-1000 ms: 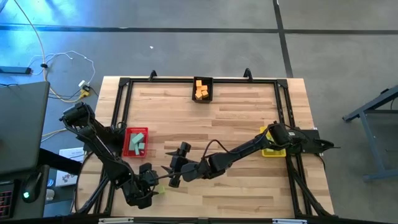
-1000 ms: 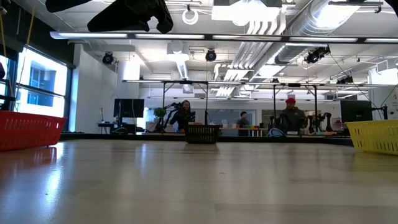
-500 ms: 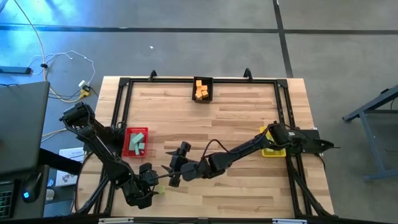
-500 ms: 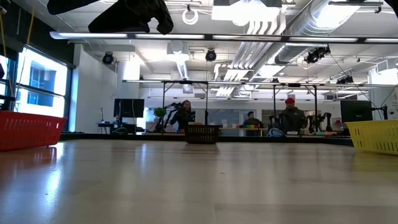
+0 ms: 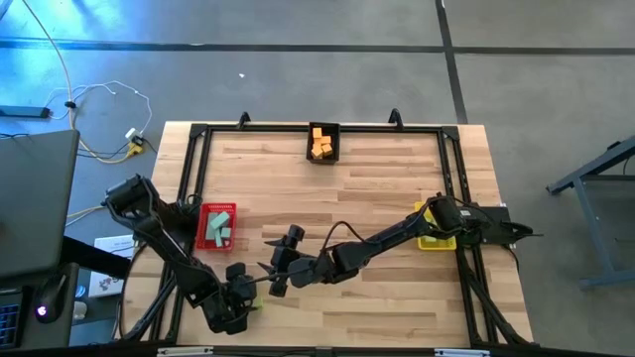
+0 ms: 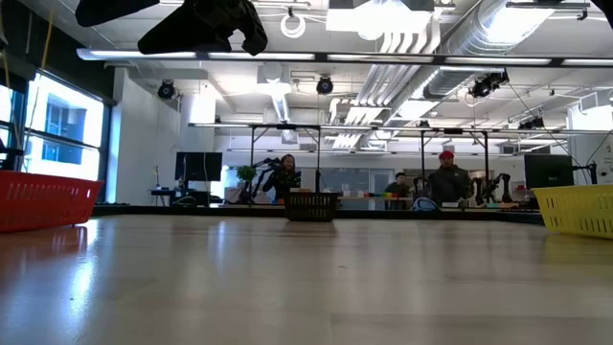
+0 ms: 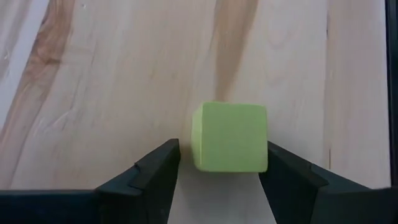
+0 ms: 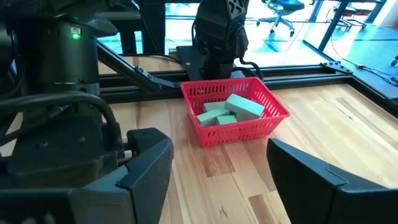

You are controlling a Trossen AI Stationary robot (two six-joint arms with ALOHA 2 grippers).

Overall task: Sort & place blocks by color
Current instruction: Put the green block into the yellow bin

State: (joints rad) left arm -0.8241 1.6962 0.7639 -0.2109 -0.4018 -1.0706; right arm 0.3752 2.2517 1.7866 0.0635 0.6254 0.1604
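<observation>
Where the wooden table (image 5: 377, 188) meets its near edge, the left gripper (image 5: 241, 300) sits low at the left corner; its wrist camera shows its two dark fingers (image 7: 158, 171) spread apart, with a yellow-green block (image 7: 230, 137) lying on the wood between them; one finger seems to meet the block's side while a gap remains at the other, so the claw is released rather than clenched. From above, that block (image 5: 254, 304) shows as a small pale patch just beside the gripper. The right gripper (image 5: 271, 278) reaches across the table from the right side to just right of the left one, near the front; its wrist view shows its fingers (image 8: 146, 162) wide apart with nothing between them. A red bin (image 5: 216, 226) stands at the table's left side and holds several teal blocks (image 8: 231, 109); a black bin (image 5: 322, 143) at the far edge holds orange blocks (image 5: 319, 142); a yellow bin (image 6: 578, 210) stands at the right side, mostly hidden from above by the right arm. In the level view, people (image 6: 448, 180) show in the room far behind the table.
</observation>
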